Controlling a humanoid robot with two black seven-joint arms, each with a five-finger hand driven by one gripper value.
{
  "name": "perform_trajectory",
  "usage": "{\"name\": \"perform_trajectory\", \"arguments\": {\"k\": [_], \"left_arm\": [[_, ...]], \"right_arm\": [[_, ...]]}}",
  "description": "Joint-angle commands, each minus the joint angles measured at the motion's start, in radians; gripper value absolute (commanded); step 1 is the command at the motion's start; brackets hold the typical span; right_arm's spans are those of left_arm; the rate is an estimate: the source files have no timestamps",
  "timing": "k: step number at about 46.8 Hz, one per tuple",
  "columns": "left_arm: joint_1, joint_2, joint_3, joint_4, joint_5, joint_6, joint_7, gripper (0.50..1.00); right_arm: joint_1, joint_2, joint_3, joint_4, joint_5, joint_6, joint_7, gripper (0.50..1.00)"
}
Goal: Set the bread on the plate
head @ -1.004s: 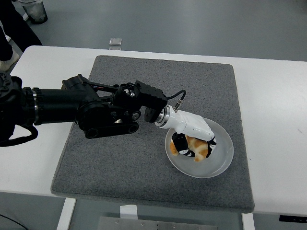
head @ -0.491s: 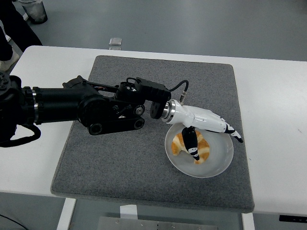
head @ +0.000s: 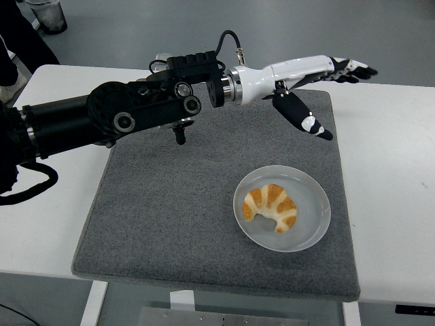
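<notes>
Since the earlier frames, the left hand (head: 309, 78) had let go of the bread (head: 270, 207) and lifted away from the plate (head: 314, 224), and it now hung high over the far edge of the mat (head: 170, 204). Its fingers (head: 353, 69) were released and stretched out almost straight toward the right, with the thumb angled down and nothing in them. The black left arm (head: 109, 115) reached in from the left edge across the mat's far left corner.

One bread, a croissant with pale and golden stripes, lay inside the one white round plate, a little left of its middle. The plate sat on the right half of the single grey mat, which covered most of the white tabletop (head: 394, 170).

Beyond the far edge of the tabletop, a small clear object (head: 163, 60) sat near the edge and a clear container (head: 47, 15) stood on the floor at the upper left. No brand, label or writing could be read on any of these things.
</notes>
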Motion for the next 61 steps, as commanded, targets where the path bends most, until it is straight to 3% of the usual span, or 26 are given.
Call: {"name": "perform_trajectory", "arguments": {"k": [1,6,14,32,38,49,61], "left_arm": [[0.001,0.038,-0.001,0.000,-0.152,0.000,-0.001,0.994],[0.016,0.086,-0.004,0.001,-0.294,0.000,-0.001,0.996],[0.070,0.147,-0.044,0.003,-0.391,-0.002,0.002,0.996],[0.188,0.207,-0.119,0.061,-0.790,0.000,0.057,0.996],[0.249,0.206,-0.203,0.084,-0.833,0.001,0.057,0.996],[0.418,0.195,-0.507,0.123,-0.854,0.003,0.057,0.996],[0.498,0.193,-0.550,0.141,-0.965,0.004,0.054,0.996]], "right_arm": [[0.000,0.000,0.000,0.000,0.000,0.000,0.000,0.952],[0.000,0.000,0.000,0.000,0.000,0.000,0.000,0.954],[0.000,0.000,0.000,0.000,0.000,0.000,0.000,0.952],[-0.003,0.000,-0.005,0.009,0.000,0.002,0.000,0.952],[-0.003,0.000,-0.006,0.008,-0.002,0.000,0.000,0.952],[-0.001,0.000,-0.002,0.002,0.002,0.002,0.000,0.952],[-0.001,0.000,-0.002,0.002,0.005,0.006,0.000,0.952]]}}
